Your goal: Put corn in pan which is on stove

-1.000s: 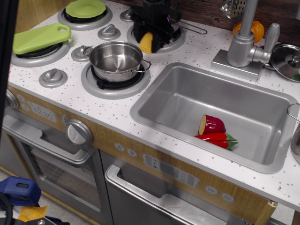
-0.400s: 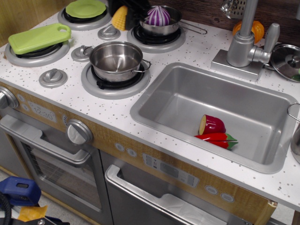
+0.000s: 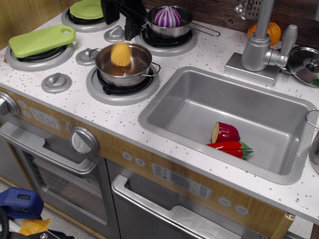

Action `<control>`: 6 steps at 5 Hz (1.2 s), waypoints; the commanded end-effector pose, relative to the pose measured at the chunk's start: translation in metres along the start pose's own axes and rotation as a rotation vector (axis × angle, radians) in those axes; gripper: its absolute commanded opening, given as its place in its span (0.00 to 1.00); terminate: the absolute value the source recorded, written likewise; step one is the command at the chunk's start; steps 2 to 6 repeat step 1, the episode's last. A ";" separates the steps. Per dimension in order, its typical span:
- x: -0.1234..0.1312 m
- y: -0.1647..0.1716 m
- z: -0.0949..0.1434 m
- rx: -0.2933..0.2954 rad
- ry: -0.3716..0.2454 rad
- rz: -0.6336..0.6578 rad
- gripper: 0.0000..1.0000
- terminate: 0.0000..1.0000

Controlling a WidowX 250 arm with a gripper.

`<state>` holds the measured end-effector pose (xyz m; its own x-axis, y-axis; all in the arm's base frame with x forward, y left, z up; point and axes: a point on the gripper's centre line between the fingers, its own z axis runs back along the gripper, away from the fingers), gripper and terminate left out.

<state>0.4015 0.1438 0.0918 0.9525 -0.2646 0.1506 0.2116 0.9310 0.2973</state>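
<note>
The yellow corn (image 3: 121, 54) is blurred, in the mouth of the shiny steel pan (image 3: 139, 67), apart from my gripper. The pan stands on the front right burner of the white speckled stove (image 3: 75, 97). My black gripper (image 3: 122, 20) is above and behind the pan, near the top edge of the view. Its fingers (image 3: 133, 27) are spread and hold nothing.
A small long-handled pan (image 3: 185, 20) with a purple toy stands on the back right burner. A green board (image 3: 42, 40) and a green plate (image 3: 87, 9) cover the left burners. The sink (image 3: 174, 117) at the right holds red toy pieces (image 3: 227, 139). A faucet (image 3: 259, 45) stands behind it.
My gripper carried the corn left from the back right burner to above the pan, then let it go. The corn has dropped into the pan's mouth.
</note>
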 end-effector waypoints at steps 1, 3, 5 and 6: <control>0.007 0.015 0.038 0.053 -0.085 0.021 1.00 1.00; 0.007 0.015 0.038 0.053 -0.085 0.021 1.00 1.00; 0.007 0.015 0.038 0.053 -0.085 0.021 1.00 1.00; 0.007 0.015 0.038 0.053 -0.085 0.021 1.00 1.00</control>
